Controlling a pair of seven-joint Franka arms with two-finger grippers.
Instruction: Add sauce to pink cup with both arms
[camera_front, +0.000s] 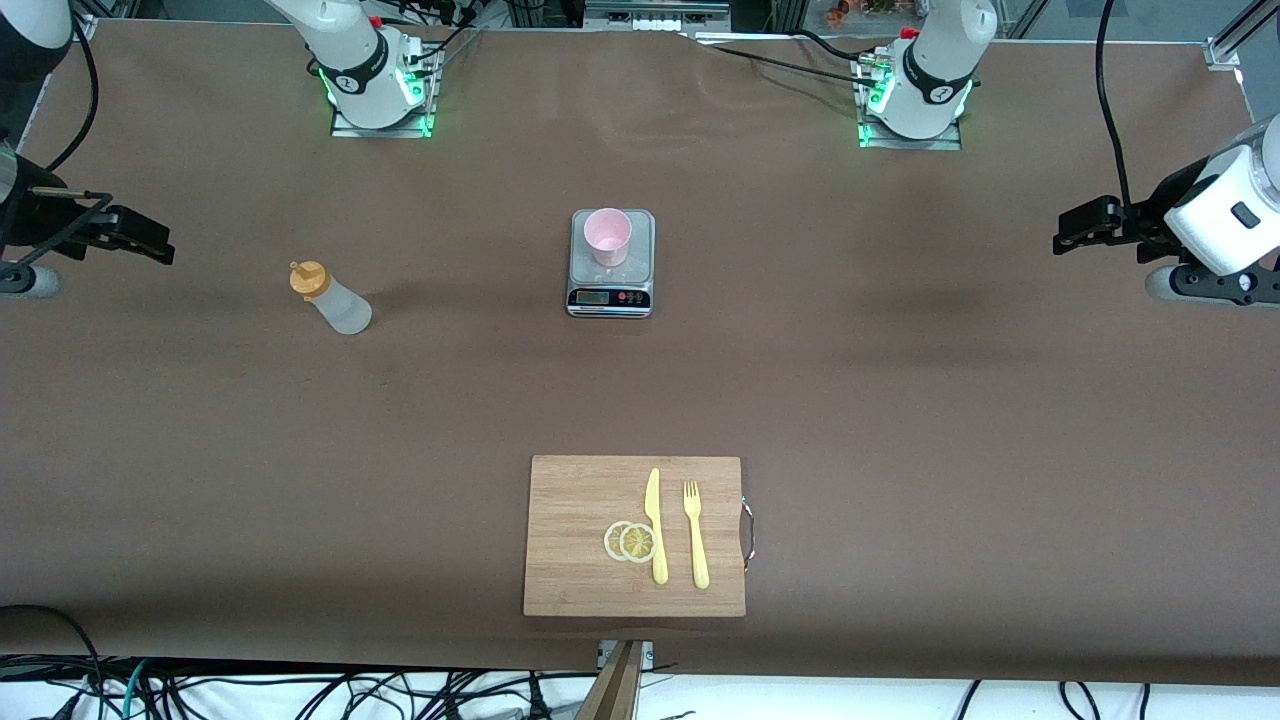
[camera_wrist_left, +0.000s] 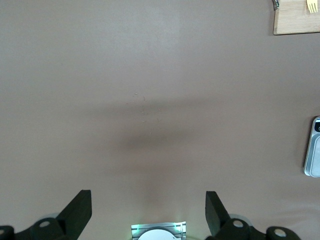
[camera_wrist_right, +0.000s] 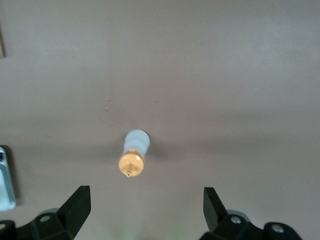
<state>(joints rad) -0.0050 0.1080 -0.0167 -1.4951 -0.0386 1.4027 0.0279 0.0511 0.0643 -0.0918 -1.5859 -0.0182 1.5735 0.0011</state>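
The sauce bottle (camera_front: 335, 298), frosted white with an orange cap, stands upright on the brown table toward the right arm's end; it also shows in the right wrist view (camera_wrist_right: 134, 155). The pink cup (camera_front: 607, 236) stands upright on a small silver scale (camera_front: 611, 290) at mid-table. My right gripper (camera_front: 160, 248) is open and empty, up over the table's right-arm end, apart from the bottle; its own view shows it wide open (camera_wrist_right: 146, 207). My left gripper (camera_front: 1062, 240) is open and empty over the left-arm end, its jaws wide apart (camera_wrist_left: 147, 207).
A wooden cutting board (camera_front: 575, 500) lies nearer the front camera than the scale, with a yellow knife (camera_front: 655, 525), a yellow fork (camera_front: 696, 535) and two lemon slices (camera_front: 630, 541) on it. The scale's edge (camera_wrist_left: 314, 147) and the board's corner (camera_wrist_left: 295, 22) show in the left wrist view.
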